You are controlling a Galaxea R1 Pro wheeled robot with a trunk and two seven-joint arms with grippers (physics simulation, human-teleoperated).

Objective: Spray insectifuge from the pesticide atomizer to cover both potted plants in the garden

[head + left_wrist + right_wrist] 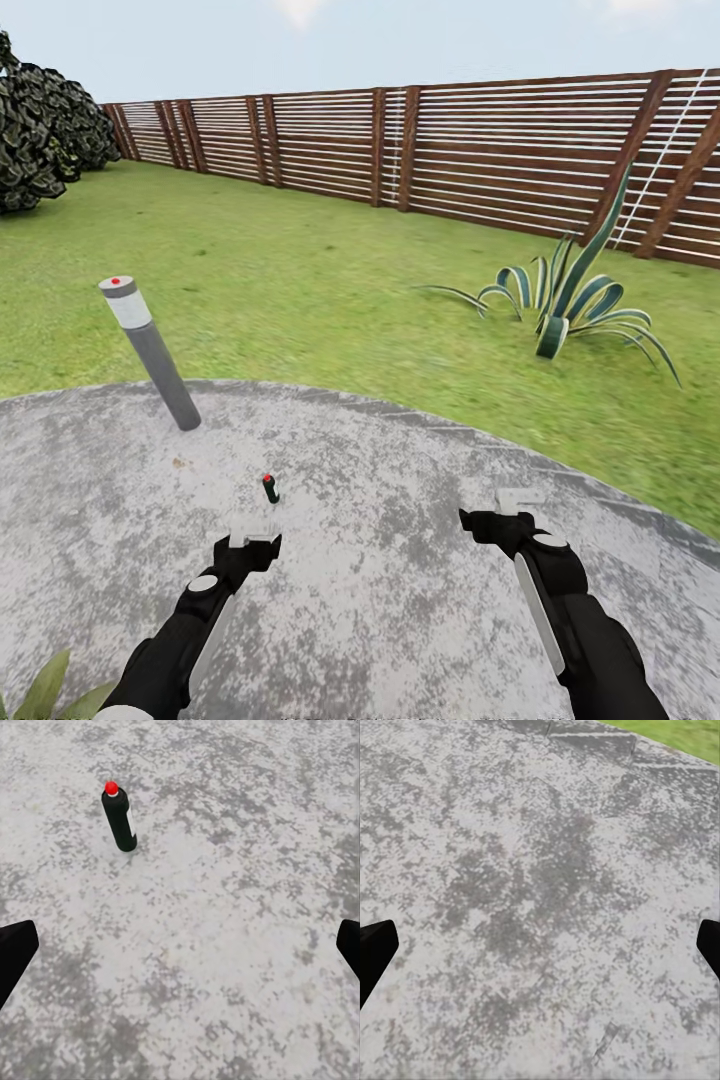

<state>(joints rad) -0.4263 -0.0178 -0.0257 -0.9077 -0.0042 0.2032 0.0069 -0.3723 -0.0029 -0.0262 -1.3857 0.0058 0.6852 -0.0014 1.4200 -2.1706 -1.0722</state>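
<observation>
- The left end effector (254,537) is hovering low over the round grey paved patio (400,600), with its jaws spread wide and nothing between them. In the left wrist view its two dark fingertips (15,952) are sitting far apart at opposite edges of the frame.
- The right end effector (505,508) is likewise hanging released over the patio and gripping nothing. In the right wrist view its fingertips (375,949) are also standing wide apart over bare mottled paving (540,885).
- The pesticide atomizer (270,488) is standing upright on the patio, just ahead of the left end effector and slightly toward the robot's right of it, not touching it. Here it is showing as a small dark bottle with a red top.
- In the left wrist view the atomizer (119,820) is standing beyond the fingertips, clear of the gap between them, and a pale strip is running down its side.
- The right end effector is sitting well apart from the atomizer, off to its right.
- A grey bollard lamp (152,352) with a red dot is rising at the patio's far left edge, beyond the atomizer.
- A spiky striped agave (570,300) is growing on the lawn (300,270) to the right, in front of the slatted brown fence (480,150).
</observation>
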